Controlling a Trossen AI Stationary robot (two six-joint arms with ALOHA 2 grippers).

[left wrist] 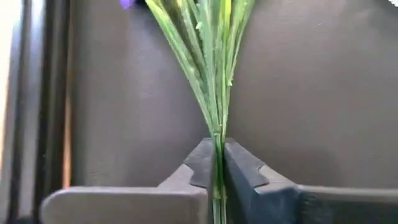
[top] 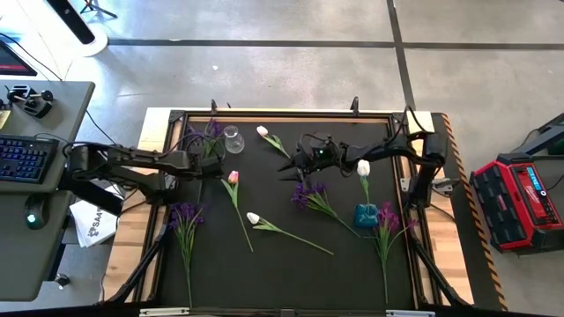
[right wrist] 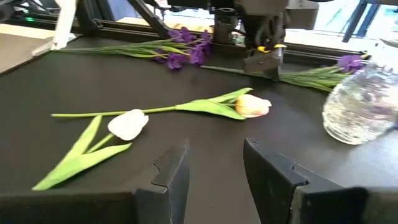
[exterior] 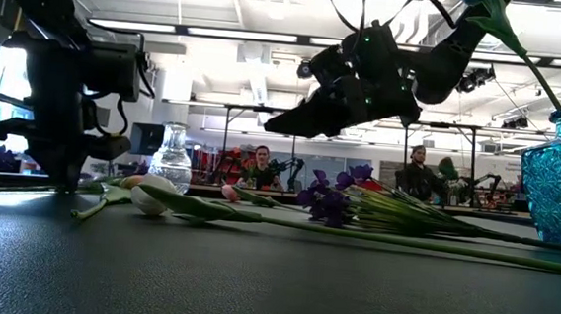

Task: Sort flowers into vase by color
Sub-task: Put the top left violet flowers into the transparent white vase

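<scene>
Left gripper (left wrist: 217, 177) clenched on purple spray stem (left wrist: 208, 74), upper left of high view by clear vase (top: 233, 138). Right gripper (right wrist: 214, 165) released, hovering mid-table above pink tulip (right wrist: 252, 106) & white tulip (right wrist: 128, 124).

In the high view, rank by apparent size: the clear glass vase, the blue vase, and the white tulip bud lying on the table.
1. Blue vase
2. Clear glass vase, close to the blue one, so that order is unsure
3. White tulip bud, clearly smallest

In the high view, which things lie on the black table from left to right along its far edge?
Purple spray held by the left pincer → clear glass vase → white-pink tulip.
</scene>
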